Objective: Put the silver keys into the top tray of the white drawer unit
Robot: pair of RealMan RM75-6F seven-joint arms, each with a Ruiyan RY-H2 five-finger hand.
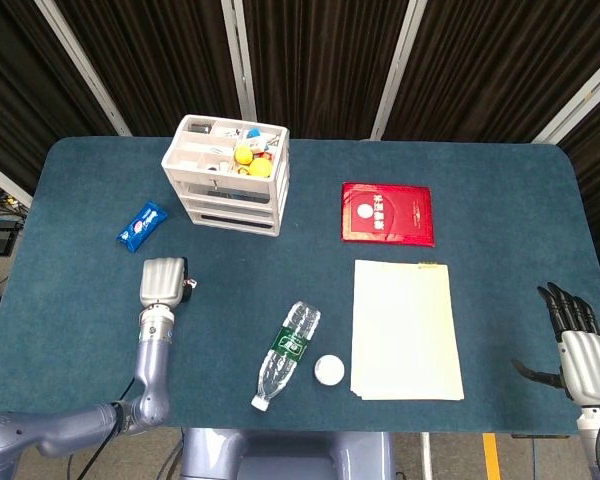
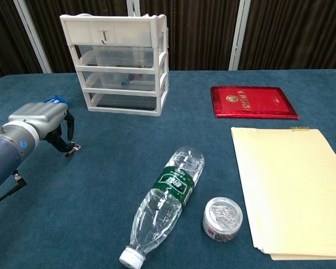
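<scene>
The silver keys [image 2: 71,149] lie low on the blue table, left of centre, poking out at the fingertips of my left hand [image 2: 40,121]. Its fingers curl down and pinch them. From above, only a small bit of the keys [image 1: 189,285] shows beside the left hand [image 1: 162,283]. The white drawer unit [image 1: 227,175] stands at the back left, beyond the hand; its open top tray holds yellow balls and small items. In the chest view the drawer unit [image 2: 120,61] is behind and to the right of the hand. My right hand [image 1: 580,350] hangs at the table's near right corner, fingers apart, holding nothing.
A blue snack packet [image 1: 141,226] lies just behind the left hand. A clear bottle [image 2: 168,202] lies on its side mid-table with a small round tin [image 2: 222,218] beside it. A cream folder [image 1: 405,330] and a red booklet [image 1: 387,213] occupy the right half.
</scene>
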